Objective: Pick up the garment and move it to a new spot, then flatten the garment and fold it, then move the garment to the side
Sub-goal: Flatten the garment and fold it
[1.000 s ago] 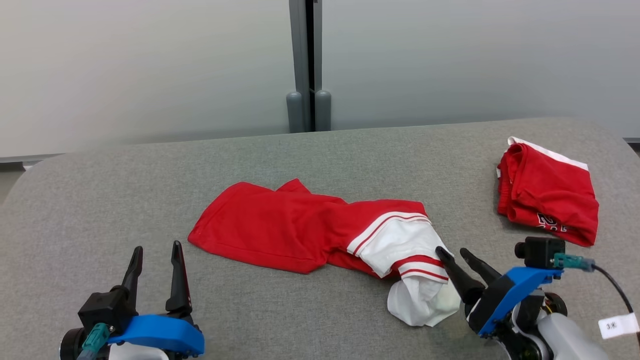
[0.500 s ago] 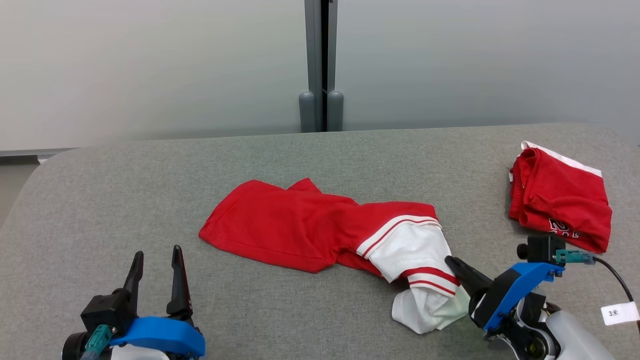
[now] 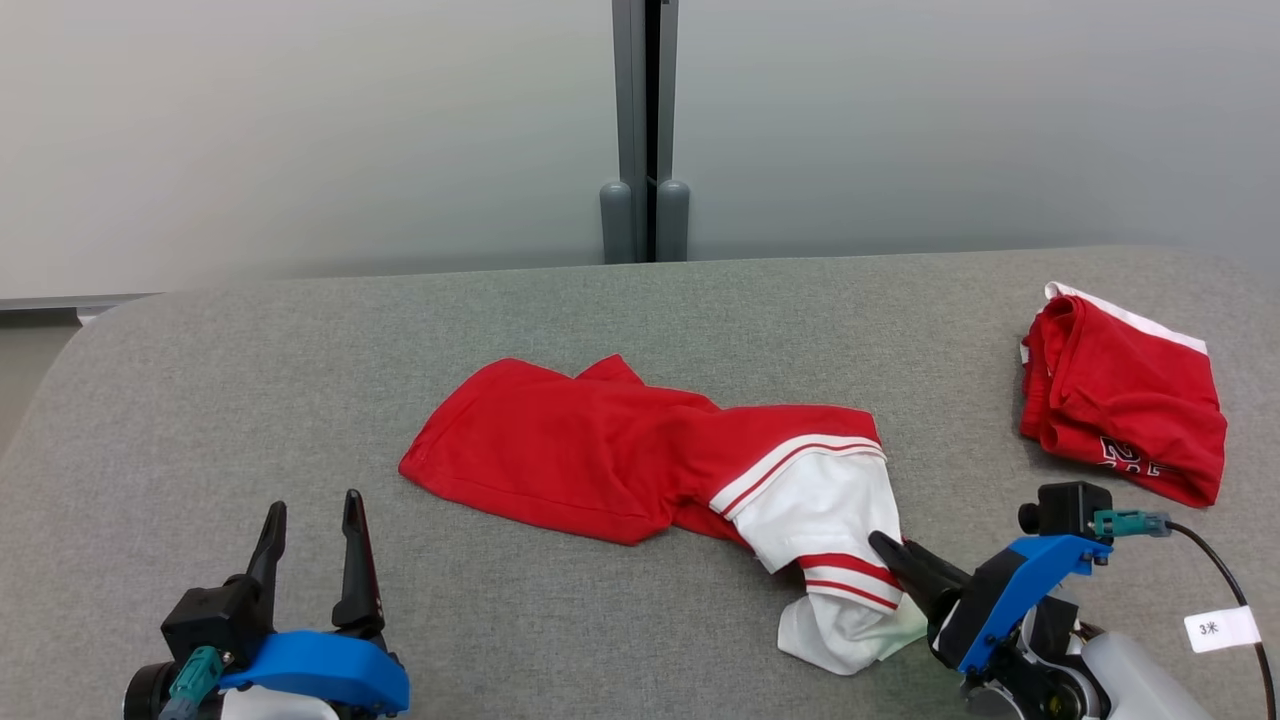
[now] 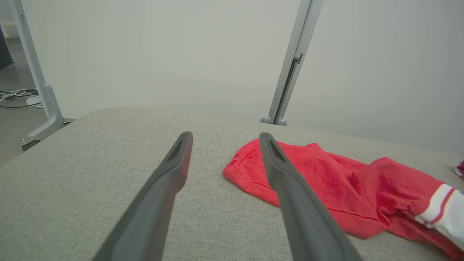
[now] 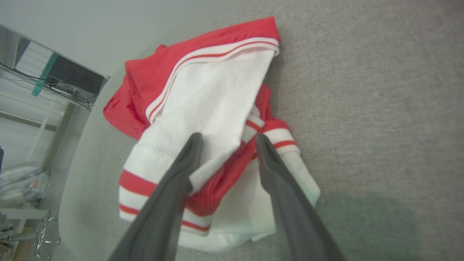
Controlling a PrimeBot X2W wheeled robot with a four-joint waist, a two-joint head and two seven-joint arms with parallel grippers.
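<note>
Head view: we see the red-and-white garment (image 3: 600,460) crumpled in the middle of the bench (image 3: 200,400), its white striped end between the spread jaws of our right tool (image 3: 900,548), which pinches nothing. Our left tool (image 3: 313,500) sits wide open and empty, well apart. A folded red garment (image 3: 1120,400) lies far right.

Grey fabric tabletop (image 3: 640,310) is running edge to edge, corners rounding off. Two pale grey partition panels (image 3: 300,130) are standing right behind it, meeting at a grey upright post (image 3: 648,100) that is ending in two rounded feet (image 3: 617,222). Left wrist view is catching a second post (image 4: 34,69) standing on a grey floor (image 4: 14,130), cables (image 4: 16,96) lying beside it. Right wrist view is showing white shelving (image 5: 36,108) carrying a dark box (image 5: 74,78), with bags (image 5: 20,179) and a chrome base (image 5: 40,235) sitting below. Light is falling soft and even.
</note>
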